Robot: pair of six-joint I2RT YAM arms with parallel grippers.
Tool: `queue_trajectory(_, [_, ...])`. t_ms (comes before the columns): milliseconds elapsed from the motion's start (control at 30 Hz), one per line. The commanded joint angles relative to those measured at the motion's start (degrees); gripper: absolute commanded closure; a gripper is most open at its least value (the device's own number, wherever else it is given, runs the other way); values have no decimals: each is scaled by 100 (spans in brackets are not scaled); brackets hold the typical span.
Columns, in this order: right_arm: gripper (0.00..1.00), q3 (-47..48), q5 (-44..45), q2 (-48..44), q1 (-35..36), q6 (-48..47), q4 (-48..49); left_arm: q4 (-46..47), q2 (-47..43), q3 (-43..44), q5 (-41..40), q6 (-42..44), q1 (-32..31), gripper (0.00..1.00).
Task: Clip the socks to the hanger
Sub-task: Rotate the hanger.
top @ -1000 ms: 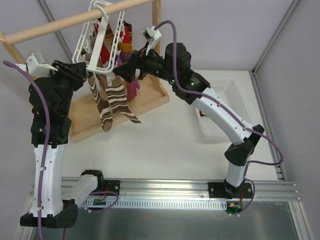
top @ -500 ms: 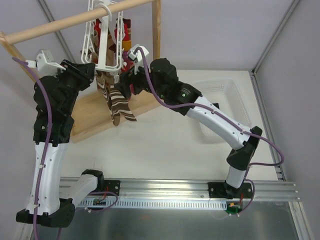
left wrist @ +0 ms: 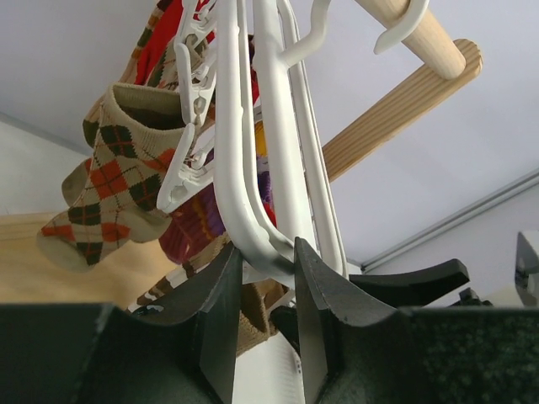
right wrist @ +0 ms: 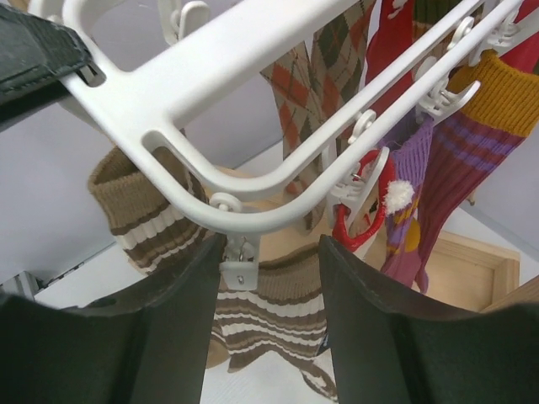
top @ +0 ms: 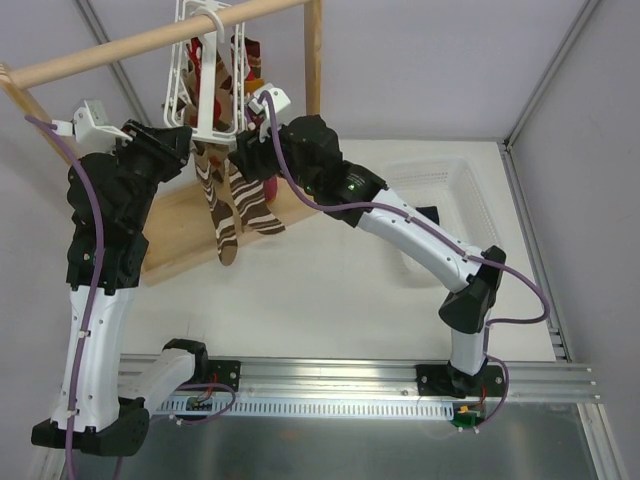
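Observation:
The white hanger (top: 213, 122) hangs by its hook from the wooden rail (top: 120, 45), with several socks clipped under it. My left gripper (left wrist: 268, 252) is shut on the hanger's curved lower corner (left wrist: 253, 126); in the top view it (top: 183, 140) is at the hanger's left side. My right gripper (right wrist: 269, 252) is open under the hanger's other corner (right wrist: 219, 50). A small white clip (right wrist: 240, 271) hangs between its jaws against the left finger. Below the clip hangs a brown-white striped sock (right wrist: 278, 311). Argyle (left wrist: 109, 185), purple (right wrist: 438, 168) and red (right wrist: 387, 34) socks hang nearby.
The rail belongs to a wooden stand with a flat base tray (top: 180, 235) under the hanger. A white mesh basket (top: 455, 180) sits at the right, with a dark item (top: 428, 213) inside. The right arm (top: 420, 235) reaches across the table.
The hanger has swung from tilted to nearly upright. My right gripper moved down beneath its corner and its jaws narrowed. The left arm shifted right, still gripping the frame.

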Motion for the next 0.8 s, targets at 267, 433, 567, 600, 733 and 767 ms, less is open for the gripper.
queue_trajectory(267, [78,150,74,-89,-78,192,427,324,-128,-26,415,552,-157,44])
queue_trajectory(433, [76,-78,-339,-343,-420,272,278,175,-383,60,20,1070,-157,29])
queue_trajectory(567, [75,-122,-979,-475,-772,482,24,-159,-278,385,-226,1449,-157,22])
queue_trajectory(600, [75,-175,-1033,-528,-886,500,-20,-238,-182,439,-279,1510,-157,21])
queue_trajectory(733, [73,-254,-1139,-651,-1141,500,-82,-274,108,720,-376,1765,-148,21])
queue_trajectory(767, [73,-254,-1226,-669,-1238,500,-100,-274,178,781,-272,1801,-148,21])
